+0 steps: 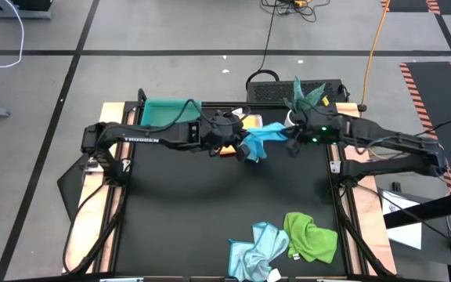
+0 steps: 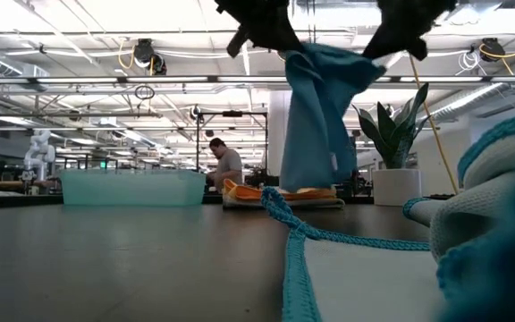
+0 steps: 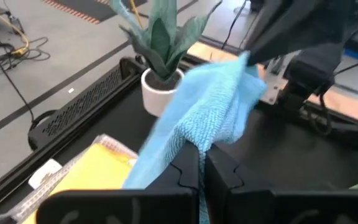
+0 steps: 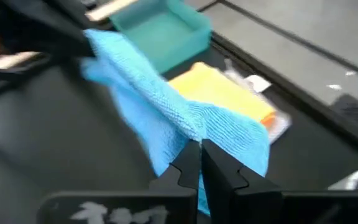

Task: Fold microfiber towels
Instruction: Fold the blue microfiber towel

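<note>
Bright blue microfiber towel (image 1: 261, 139) held aloft — pinched tight between left gripper (image 1: 241, 147) and right gripper (image 1: 290, 141), both clamped on it.

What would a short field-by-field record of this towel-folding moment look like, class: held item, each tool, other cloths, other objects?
Held item: bright blue microfiber towel, lifted above the black table, stretched between both tools
Left tool: shut on one end of the towel
Right tool: shut on the other end
Folded cloth: yellow-orange microfiber towel lying flat beyond the held one
Waiting cloths: pale blue microfiber towel and green microfiber towel, crumpled at the near edge, touching
Tray: rigid teal rectangular tray, far left
Plant: potted plant in white pot, far edge
</note>
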